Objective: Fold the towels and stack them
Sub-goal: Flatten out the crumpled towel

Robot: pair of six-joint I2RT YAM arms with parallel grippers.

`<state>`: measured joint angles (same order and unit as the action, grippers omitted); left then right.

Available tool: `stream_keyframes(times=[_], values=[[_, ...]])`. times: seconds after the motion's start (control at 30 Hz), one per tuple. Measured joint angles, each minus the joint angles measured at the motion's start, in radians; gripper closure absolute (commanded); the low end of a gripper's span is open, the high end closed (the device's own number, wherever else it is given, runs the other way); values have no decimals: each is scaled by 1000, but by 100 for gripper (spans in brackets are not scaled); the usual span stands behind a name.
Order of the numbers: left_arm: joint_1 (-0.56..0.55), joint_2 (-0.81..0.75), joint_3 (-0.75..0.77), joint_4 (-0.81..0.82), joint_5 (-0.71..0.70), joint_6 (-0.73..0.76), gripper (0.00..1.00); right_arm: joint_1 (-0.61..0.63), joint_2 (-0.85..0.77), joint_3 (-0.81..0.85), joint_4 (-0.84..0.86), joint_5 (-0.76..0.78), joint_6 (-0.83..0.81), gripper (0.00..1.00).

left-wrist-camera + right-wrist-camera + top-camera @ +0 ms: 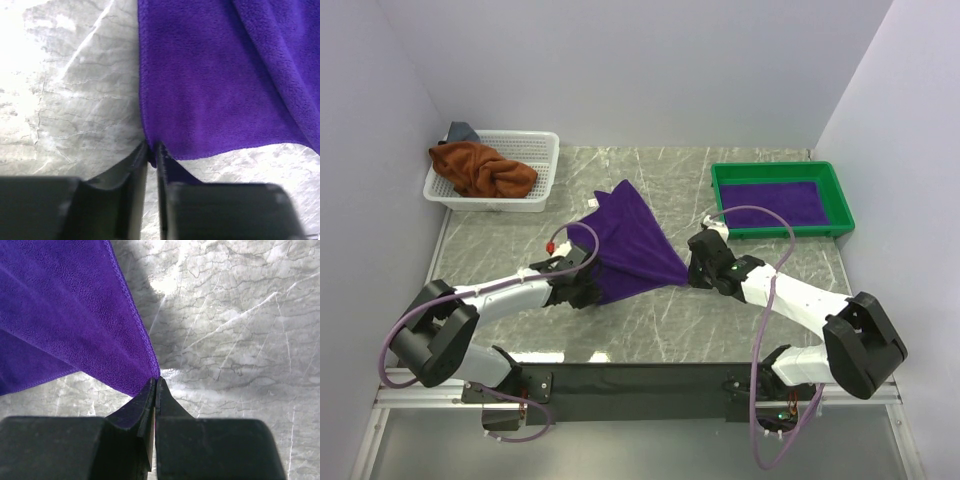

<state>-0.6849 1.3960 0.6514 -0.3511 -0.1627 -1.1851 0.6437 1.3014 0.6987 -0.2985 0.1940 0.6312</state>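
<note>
Holding purple towel [630, 245] btwn both arms, mostly lying on mid worktop [720, 325]: left gripper [585, 288] fingers pinched on one corner, right gripper [691, 268] clamped on another. Looks like fold step; next prob needs cloth laid flat, corners kept level.

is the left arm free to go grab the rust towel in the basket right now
Probably not yet: the left pincer is pinching a corner of the purple towel. The rust-brown towel in the white basket has nothing else blocking it.
</note>
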Motion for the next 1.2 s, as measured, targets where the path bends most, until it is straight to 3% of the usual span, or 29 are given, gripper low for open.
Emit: stream_keyframes(times=[0.07, 0.2, 0.33, 0.47, 0.67, 0.93, 1.2], values=[[0, 0, -4, 0, -4, -11, 99, 0, -4, -1, 0, 0, 0, 100], [-3, -11, -3, -16, -19, -13, 99, 0, -20, -3, -2, 1, -1, 100], [-3, -45, 61, -178, -92, 15, 100, -3, -48, 19, -42, 11, -18, 100], [37, -136, 253, -303, -166, 83, 99, -26, -79, 135, -118, 15, -51, 100], [199, -227, 603, -342, -179, 230, 100, -125, -113, 418, -183, -23, -92, 100], [275, -115, 1075, -385, -93, 376, 100, -206, -89, 832, -265, -125, -126, 100], [276, -91, 1350, -352, 6, 469, 100, -225, -90, 1105, -292, -159, -183, 100]])
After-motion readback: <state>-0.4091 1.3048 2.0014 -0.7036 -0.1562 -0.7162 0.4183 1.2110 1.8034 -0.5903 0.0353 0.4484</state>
